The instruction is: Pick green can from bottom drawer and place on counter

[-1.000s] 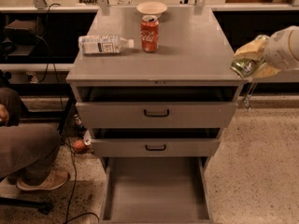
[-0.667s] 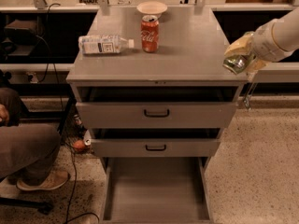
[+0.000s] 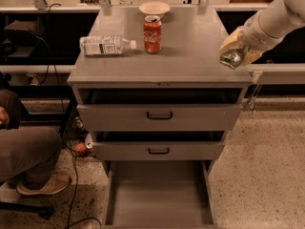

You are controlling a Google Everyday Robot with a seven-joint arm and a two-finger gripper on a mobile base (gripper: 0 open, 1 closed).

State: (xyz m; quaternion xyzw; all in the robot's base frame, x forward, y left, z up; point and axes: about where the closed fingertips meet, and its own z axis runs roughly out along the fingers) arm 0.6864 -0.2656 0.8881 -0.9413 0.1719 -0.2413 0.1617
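My gripper [image 3: 234,51] comes in from the upper right and is shut on the green can [image 3: 232,57], holding it tilted just above the right edge of the counter [image 3: 186,56]. The can's green side and silver end show below the pale fingers [image 3: 233,39]. The bottom drawer [image 3: 159,194] is pulled out at the bottom of the cabinet and its grey floor is bare.
A red Coca-Cola can [image 3: 152,34], a plastic bottle lying on its side [image 3: 106,45] and a white bowl [image 3: 154,7] stand on the counter's back left. Two upper drawers with black handles [image 3: 159,115] are slightly open. A seated person's leg [image 3: 28,156] is at the left.
My gripper has carried the green can leftward, from beside the counter's right edge to over its right rim.
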